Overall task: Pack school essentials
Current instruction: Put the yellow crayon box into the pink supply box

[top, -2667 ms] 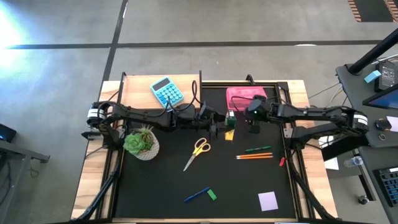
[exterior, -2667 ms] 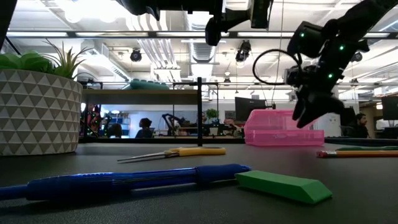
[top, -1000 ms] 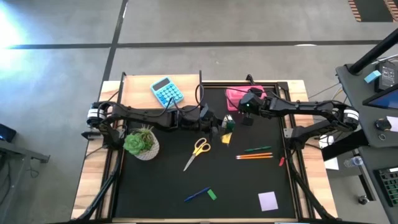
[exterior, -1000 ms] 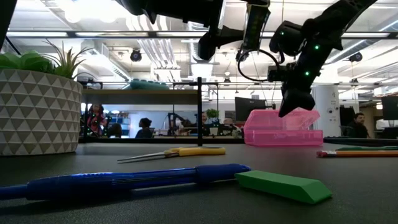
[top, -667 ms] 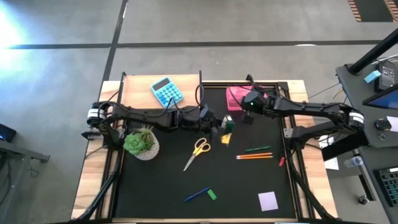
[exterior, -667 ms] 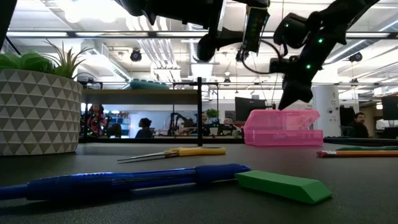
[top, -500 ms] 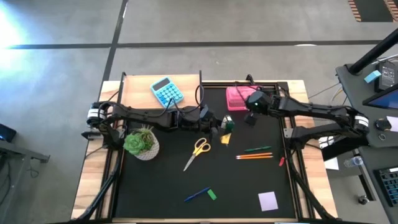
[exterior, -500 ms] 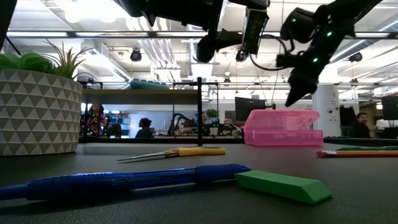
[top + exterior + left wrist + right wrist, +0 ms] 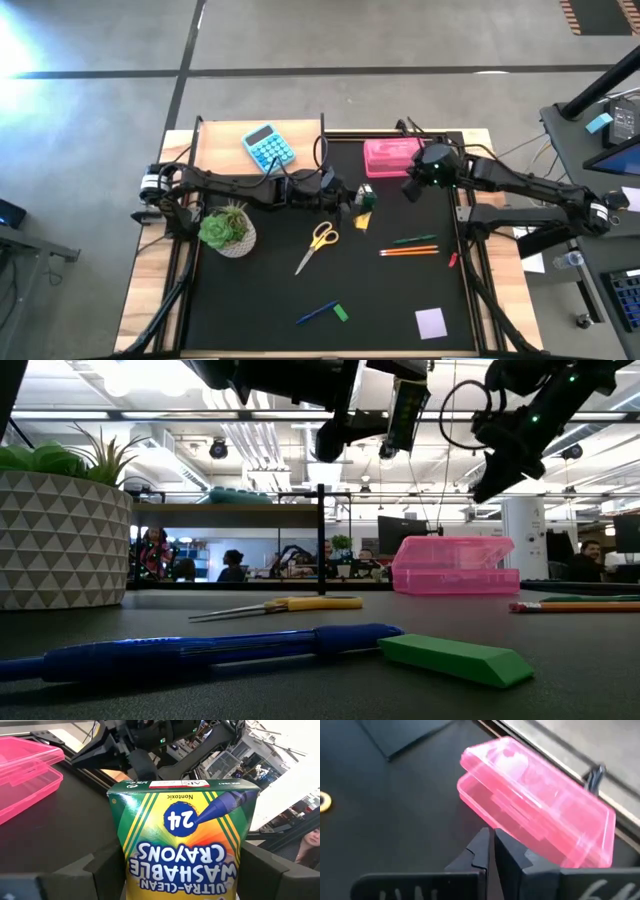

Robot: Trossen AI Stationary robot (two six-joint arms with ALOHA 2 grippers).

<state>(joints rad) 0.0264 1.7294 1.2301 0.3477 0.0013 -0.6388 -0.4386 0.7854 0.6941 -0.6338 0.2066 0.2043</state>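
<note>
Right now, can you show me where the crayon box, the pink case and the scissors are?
crayon box [image 9: 182, 835], left wrist view, middle of its printed front
pink case [image 9: 391, 157], high view, middle of its lid
scissors [image 9: 322, 237], high view, its yellow handles

We see a pink case [image 9: 392, 157], a yellow-green crayon box [image 9: 182, 835], yellow-handled scissors [image 9: 320, 242], a blue pen [image 9: 200, 652], a green eraser [image 9: 455, 658], a lilac note pad [image 9: 431, 322], a triangle-patterned white pot [image 9: 62, 540]

Stationery on black table [image 9: 260, 290] (scattered)
</note>
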